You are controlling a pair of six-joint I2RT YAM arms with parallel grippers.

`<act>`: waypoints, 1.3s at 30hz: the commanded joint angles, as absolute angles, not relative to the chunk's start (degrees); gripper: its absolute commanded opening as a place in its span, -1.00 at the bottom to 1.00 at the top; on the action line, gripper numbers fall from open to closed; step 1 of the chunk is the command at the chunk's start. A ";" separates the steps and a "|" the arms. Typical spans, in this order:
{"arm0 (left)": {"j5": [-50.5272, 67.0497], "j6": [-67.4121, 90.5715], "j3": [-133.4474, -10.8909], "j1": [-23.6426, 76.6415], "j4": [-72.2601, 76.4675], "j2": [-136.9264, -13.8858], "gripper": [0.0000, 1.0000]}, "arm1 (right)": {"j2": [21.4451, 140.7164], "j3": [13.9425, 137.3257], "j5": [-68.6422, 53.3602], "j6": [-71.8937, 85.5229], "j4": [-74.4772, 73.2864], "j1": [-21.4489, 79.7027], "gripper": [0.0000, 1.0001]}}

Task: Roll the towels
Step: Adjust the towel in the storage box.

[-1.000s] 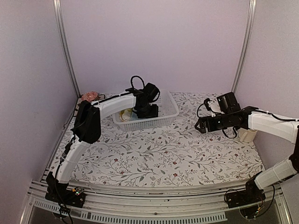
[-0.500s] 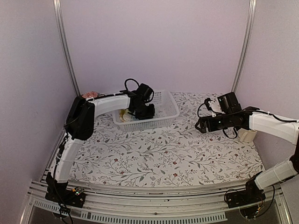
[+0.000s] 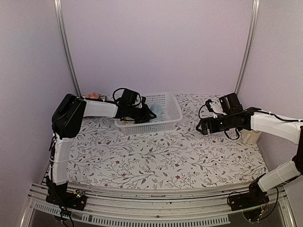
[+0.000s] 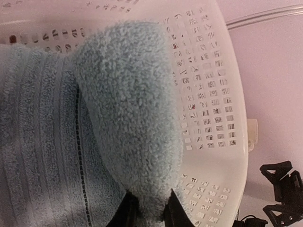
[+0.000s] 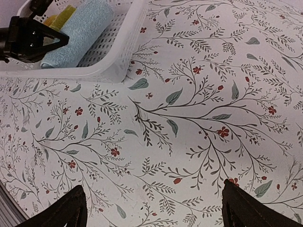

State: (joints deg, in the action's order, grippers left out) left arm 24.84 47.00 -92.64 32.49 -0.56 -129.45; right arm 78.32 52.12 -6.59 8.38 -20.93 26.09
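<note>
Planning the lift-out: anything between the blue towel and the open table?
Yes: the white basket, its near wall. The blue towel lies inside it, pinched by the left gripper, and must clear that wall to reach the table. Nothing else visible.

towel (image 5: 78,33) in basket (image 5: 111,42) | basket on table (image 5: 189,118), far side, left

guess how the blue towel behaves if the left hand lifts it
Probably floppy: the blue towel bulges into a soft fold where the left hand pinches it. Likely light, being fluffy terry. Its pile should grip rather than slip.
</note>
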 commanded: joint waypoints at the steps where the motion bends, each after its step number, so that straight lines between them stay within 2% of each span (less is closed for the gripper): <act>1: 31.47 50.41 -89.63 30.90 8.75 -127.62 -0.67 | 80.15 55.05 -8.59 9.17 -19.60 26.03 0.98; 12: 27.66 41.02 -93.75 28.09 -5.57 -126.89 -0.52 | 84.46 58.72 -9.56 10.32 -18.98 27.18 0.98; 19: 23.87 42.59 -87.08 26.81 -3.46 -123.10 -0.53 | 85.89 59.73 -9.48 10.24 -18.98 27.38 0.98; 23: 21.18 46.57 -80.19 27.18 2.11 -120.34 -0.61 | 86.54 60.44 -9.49 9.89 -19.07 27.42 0.98; 27: 20.07 47.95 -77.18 27.91 5.63 -120.48 -0.58 | 86.48 60.08 -9.80 10.01 -18.78 27.58 0.98; 30: 18.88 47.41 -77.13 28.12 5.31 -121.77 -0.38 | 86.82 60.00 -9.94 9.95 -18.76 27.78 0.98; 33: 16.63 46.83 -77.00 28.14 4.74 -121.38 -0.05 | 86.97 60.45 -10.08 9.77 -19.00 27.86 0.98; 39: 12.76 43.17 -80.24 28.13 1.65 -119.75 0.21 | 87.65 60.78 -10.17 9.63 -18.98 28.19 0.98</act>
